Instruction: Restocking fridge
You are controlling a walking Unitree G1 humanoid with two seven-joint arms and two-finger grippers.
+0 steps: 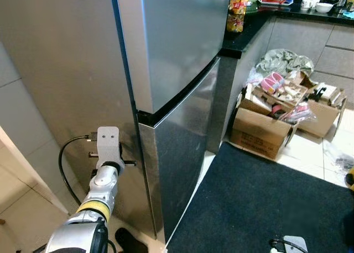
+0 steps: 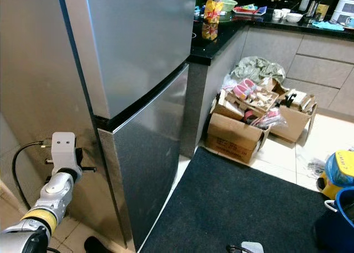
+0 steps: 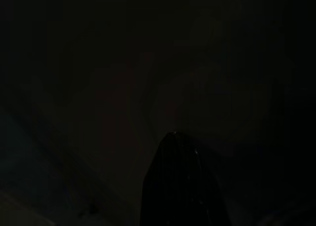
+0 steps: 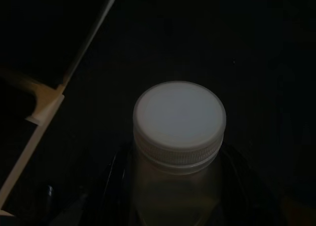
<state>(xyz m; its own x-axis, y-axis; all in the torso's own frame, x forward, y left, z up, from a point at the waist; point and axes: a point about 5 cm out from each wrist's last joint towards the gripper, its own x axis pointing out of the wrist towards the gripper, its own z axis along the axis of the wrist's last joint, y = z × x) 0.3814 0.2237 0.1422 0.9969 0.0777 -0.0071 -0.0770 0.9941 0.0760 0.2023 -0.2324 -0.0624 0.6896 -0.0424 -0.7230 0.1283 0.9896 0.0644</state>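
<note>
A dark mat (image 1: 260, 209) lies nearest, before the fridge (image 1: 171, 70), whose two doors are shut. The left arm (image 1: 102, 192) reaches up along the fridge's side, a black cable (image 1: 66, 159) looping beside it; the left gripper (image 3: 180, 186) faces a dark surface, and whether it is parted or closed cannot be told. The right gripper (image 4: 173, 186) clasps a bottle (image 4: 175, 152) with a white cap (image 4: 178, 120), a finger on each side. Beyond the mat, open boxes (image 1: 276, 115) crowd the tiled floor against the cabinets. Farther off, a yellow bottle (image 1: 238, 10) stands on the black counter (image 1: 249, 26) edge beside the fridge.
</note>
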